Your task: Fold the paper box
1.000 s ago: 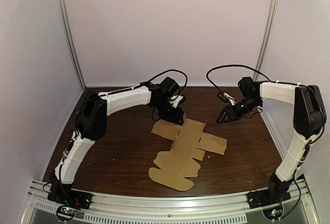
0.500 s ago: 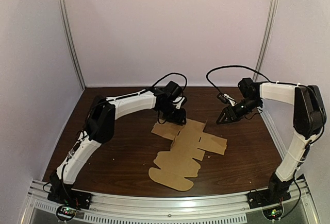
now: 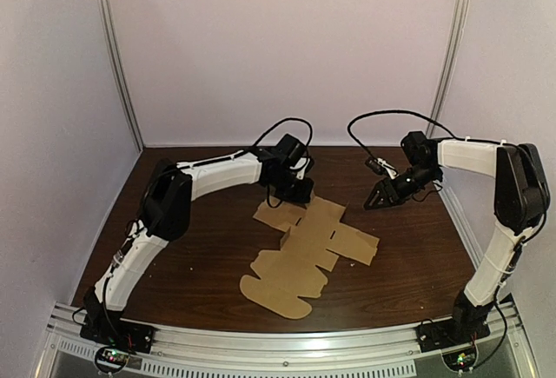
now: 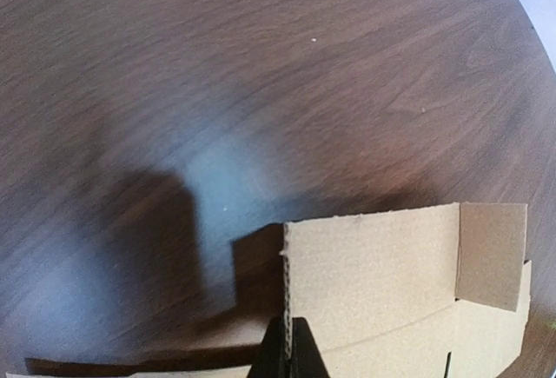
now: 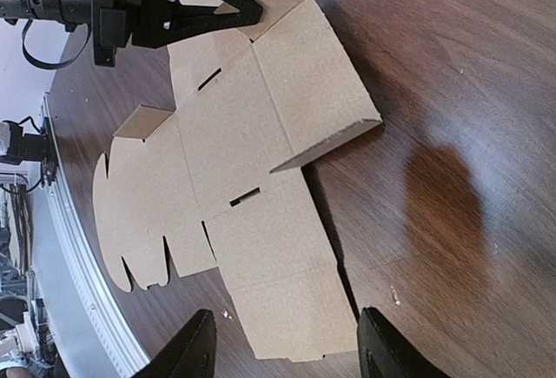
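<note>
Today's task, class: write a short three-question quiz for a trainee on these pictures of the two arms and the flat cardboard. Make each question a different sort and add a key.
1. True or false: the flat brown cardboard box blank on the dark wooden table is already folded into a box.
2. Fill the gap: the right gripper hovers beside the blank, apart from it, with its jaws ____.
3. Which one pinches an edge of the blank? A. left gripper B. right gripper C. neither

Key: 1 false; 2 open; 3 A.
</note>
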`<action>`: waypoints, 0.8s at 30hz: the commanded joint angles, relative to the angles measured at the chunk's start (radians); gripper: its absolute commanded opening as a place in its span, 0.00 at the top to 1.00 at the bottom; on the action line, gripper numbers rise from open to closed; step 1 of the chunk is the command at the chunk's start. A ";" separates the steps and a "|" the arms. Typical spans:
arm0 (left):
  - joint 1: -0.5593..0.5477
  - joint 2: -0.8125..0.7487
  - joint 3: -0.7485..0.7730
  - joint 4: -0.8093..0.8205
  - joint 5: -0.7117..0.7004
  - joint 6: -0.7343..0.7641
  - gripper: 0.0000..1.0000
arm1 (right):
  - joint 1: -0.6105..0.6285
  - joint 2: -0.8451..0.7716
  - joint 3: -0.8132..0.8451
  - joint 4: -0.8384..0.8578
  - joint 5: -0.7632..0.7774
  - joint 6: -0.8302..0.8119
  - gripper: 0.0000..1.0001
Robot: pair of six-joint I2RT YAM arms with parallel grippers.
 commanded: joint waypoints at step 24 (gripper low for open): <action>0.030 -0.622 -0.751 0.449 -0.449 -0.533 1.00 | 0.158 -0.218 -0.215 0.315 -0.056 0.455 0.38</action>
